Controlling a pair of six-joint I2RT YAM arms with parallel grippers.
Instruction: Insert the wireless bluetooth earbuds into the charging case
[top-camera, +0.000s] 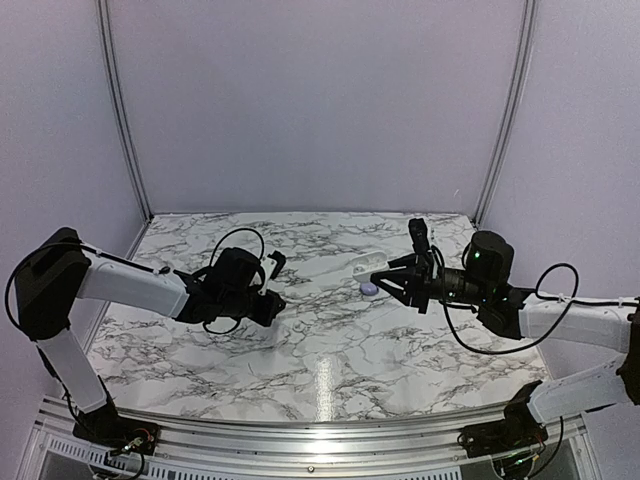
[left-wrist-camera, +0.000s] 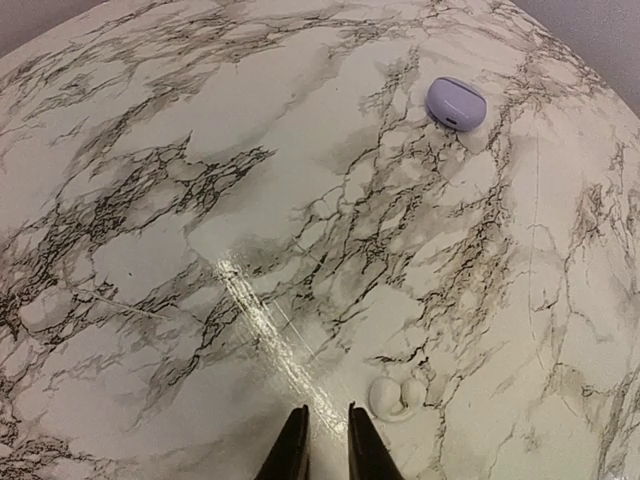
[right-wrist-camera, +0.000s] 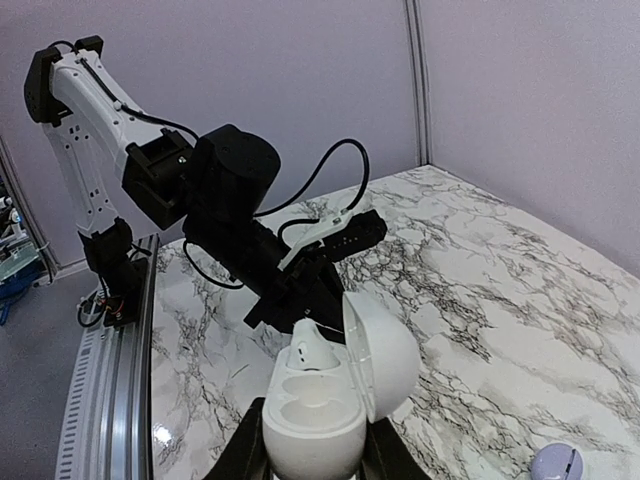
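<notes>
My right gripper (right-wrist-camera: 315, 445) is shut on an open white charging case (right-wrist-camera: 310, 415), held up off the table with its lid (right-wrist-camera: 385, 355) swung to the right. One whitish earbud (right-wrist-camera: 314, 350) sits in the far socket and the near socket is empty. In the top view the right gripper (top-camera: 388, 272) holds the case (top-camera: 368, 264) right of centre. A second whitish earbud (left-wrist-camera: 396, 397) lies on the marble just right of my left gripper (left-wrist-camera: 328, 445), whose fingers are nearly together and empty. In the top view the left gripper (top-camera: 270, 306) is low over the table.
A closed lilac case (left-wrist-camera: 456, 102) lies on the marble table (left-wrist-camera: 200, 200), also seen in the top view (top-camera: 369, 288) under the right gripper and in the right wrist view (right-wrist-camera: 557, 463). The left arm (right-wrist-camera: 230, 200) faces the marble table.
</notes>
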